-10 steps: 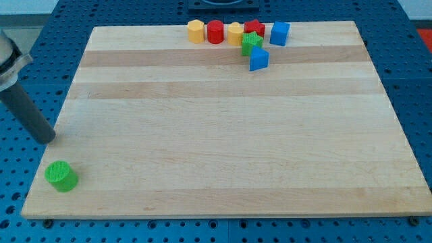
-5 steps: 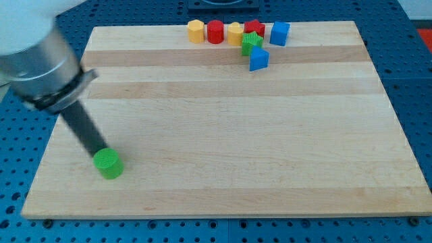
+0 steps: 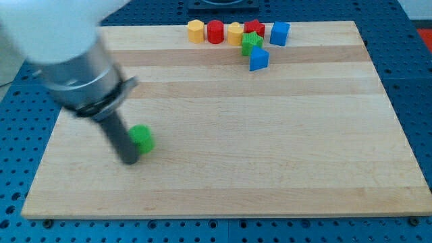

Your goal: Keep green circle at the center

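Observation:
The green circle lies on the wooden board, left of the board's middle. My tip rests on the board just left of and below the green circle, touching or nearly touching its left side. The dark rod slants up to the view's left into the blurred arm body.
A cluster of blocks sits at the board's top edge: a yellow block, a red block, a second yellow block, a second red block, a blue block, a green block and another blue block.
The green circle has slid from the board's bottom left corner up and to the right. My tip came in from the left edge and followed behind it.

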Controlling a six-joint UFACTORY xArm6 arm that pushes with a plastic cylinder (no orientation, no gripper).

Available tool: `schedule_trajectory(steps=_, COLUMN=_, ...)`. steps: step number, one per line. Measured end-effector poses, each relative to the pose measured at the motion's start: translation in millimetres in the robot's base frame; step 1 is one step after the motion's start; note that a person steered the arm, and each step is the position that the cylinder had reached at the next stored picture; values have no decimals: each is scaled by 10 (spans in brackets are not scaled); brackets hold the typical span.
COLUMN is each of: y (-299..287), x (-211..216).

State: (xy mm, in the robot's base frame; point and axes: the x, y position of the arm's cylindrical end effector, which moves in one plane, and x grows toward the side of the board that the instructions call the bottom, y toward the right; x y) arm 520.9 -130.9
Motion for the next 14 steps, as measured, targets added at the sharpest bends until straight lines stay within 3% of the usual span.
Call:
schedule_trajectory(steps=1, y=372, x=-228)
schedule_trajectory(steps=3, y=-823, x=66)
schedule_trajectory(steps=4, y=-630, x=-466)
schedule_trajectory(steps=5, y=117, x=-1004)
schedule_trajectory(steps=6, y=708, x=-1116)
schedule_trajectory(steps=8, y=-41, x=-507)
schedule_trajectory(steps=9, y=-51, x=-119)
schedule_trajectory(steps=10, y=-238, x=-255)
schedule_trajectory(steps=11, y=-928, x=-274)
schedule_trajectory(steps=12, y=-1218, x=269)
schedule_trajectory(steps=13, y=-720, x=514)
schedule_trajectory(steps=14, y=115, x=55)
